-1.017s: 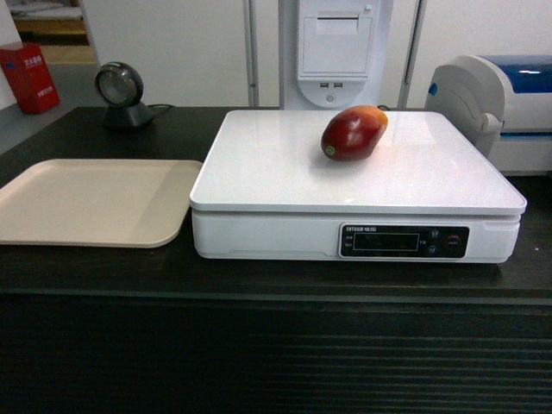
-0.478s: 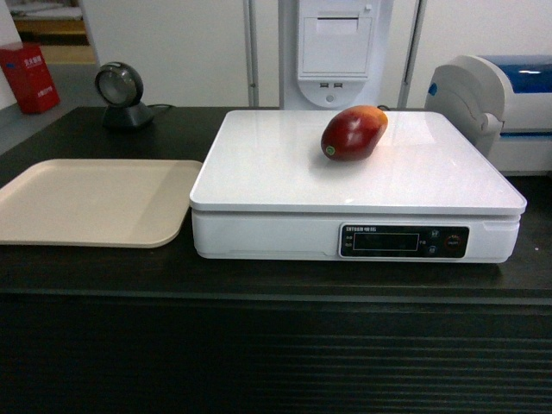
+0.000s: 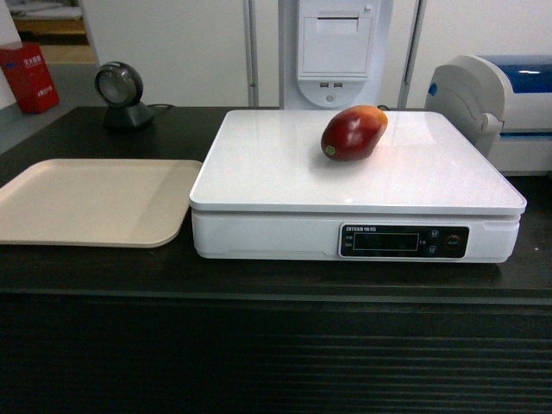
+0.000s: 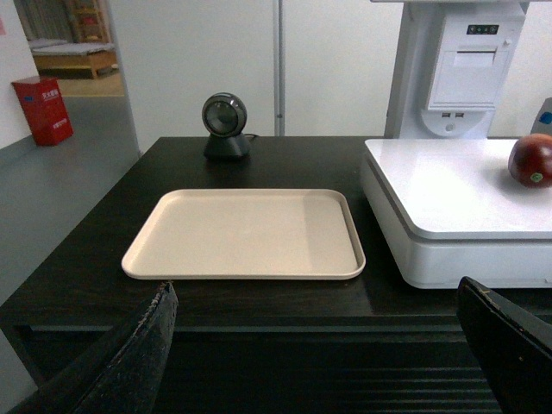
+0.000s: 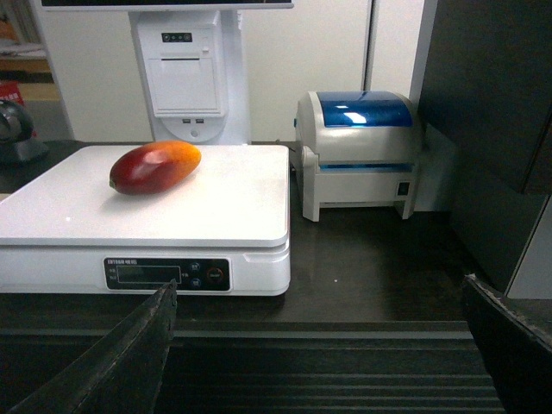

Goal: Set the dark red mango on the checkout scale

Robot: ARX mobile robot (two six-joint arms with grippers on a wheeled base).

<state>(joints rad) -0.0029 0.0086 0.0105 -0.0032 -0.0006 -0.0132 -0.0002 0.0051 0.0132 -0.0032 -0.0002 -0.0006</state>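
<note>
Low at the bottom of the left wrist view, the left pincer (image 4: pixel 323 345) stands with its two dark fingers spread wide apart and nothing between them, hanging short of the tabletop (image 4: pixel 95 259) and facing the beige tray (image 4: pixel 246 233), which lies flat and bare just beside the scale (image 4: pixel 448 185); the right pincer (image 5: pixel 332 349) shows the same in its own view, fingers far apart and holding nothing, set back from the ribbed front edge and pointed at the bare counter right of the scale; neither pincer appears in the head view, which suggests both arms are drawn back clear of the work; beyond them the dark red mango (image 3: pixel 353 132) lies on its side on the white platter, toward the far edge and a little right of centre, its orange-yellow end pointing away to the right, touching nothing but the scale; it rests where a flat surface lets an oval fruit settle, so I judge it stable and the task done; farther out stand a round black scanner (image 3: pixel 121 95) behind the tray, a white-and-blue printer (image 5: pixel 362 155) just right of the scale, and a white kiosk (image 3: pixel 336 52) against the wall
</note>
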